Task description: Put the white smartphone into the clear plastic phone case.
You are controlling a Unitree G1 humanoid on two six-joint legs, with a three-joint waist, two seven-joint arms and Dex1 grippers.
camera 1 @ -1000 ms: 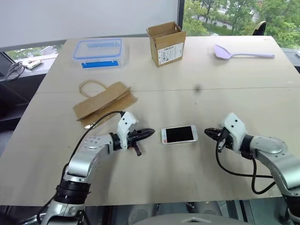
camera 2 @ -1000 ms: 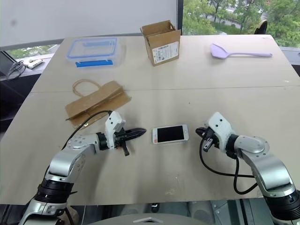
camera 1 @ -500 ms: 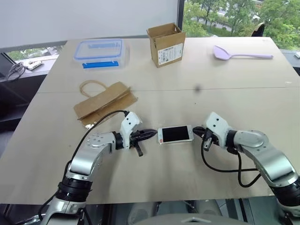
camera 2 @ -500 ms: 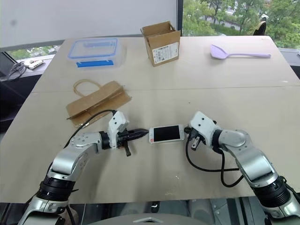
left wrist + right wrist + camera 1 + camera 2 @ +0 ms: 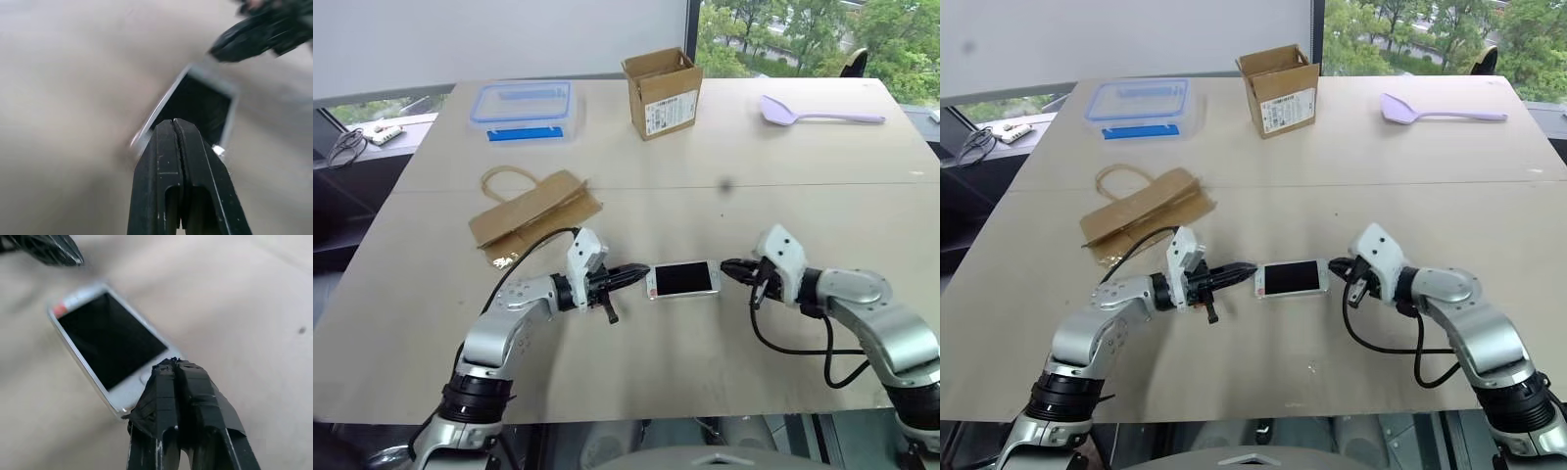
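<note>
White smartphone point(image 5: 682, 279) screen-up on the table point(image 5: 636, 382) between both grippers, now flanked end to end, left gripper point(image 5: 643, 271) closed at its left end, right gripper point(image 5: 725, 266) closed at its right end, both nearer than a second ago, neither gripping it.

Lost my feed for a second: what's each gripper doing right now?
Left gripper: shut, tip at the phone's left end.
Right gripper: shut, tip at its right end.
</note>
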